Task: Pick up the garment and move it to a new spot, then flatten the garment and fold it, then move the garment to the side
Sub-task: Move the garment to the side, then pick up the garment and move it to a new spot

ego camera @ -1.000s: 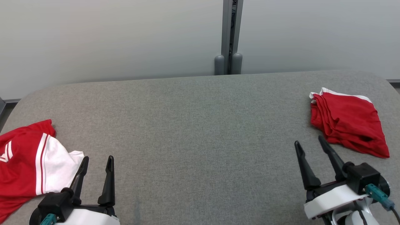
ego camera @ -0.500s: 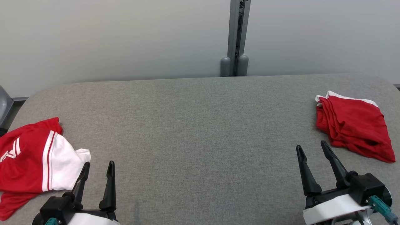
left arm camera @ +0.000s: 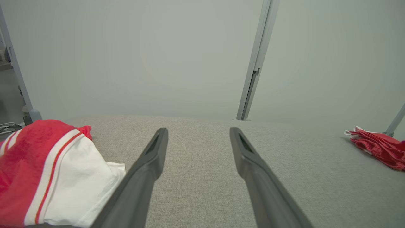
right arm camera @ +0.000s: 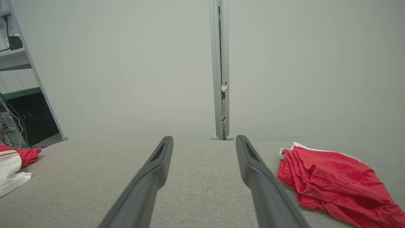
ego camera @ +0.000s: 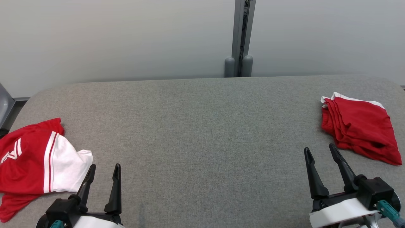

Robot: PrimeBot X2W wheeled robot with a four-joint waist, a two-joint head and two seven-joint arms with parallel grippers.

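Left gripper (ego camera: 105, 165): fingers wide apart, empty; crumpled red-and-white cloth garment (ego camera: 31, 158) just beside, leftward.
Right gripper (ego camera: 319, 147): wide apart, empty.

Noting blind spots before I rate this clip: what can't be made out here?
- Red and white garment: cut by the head view's left edge; its white marking runs off frame, unreadable.
- Folded red garment: its own folds hide what kind it is; the left wrist view's right edge crops it.
- Table: near edge lies below the head view.
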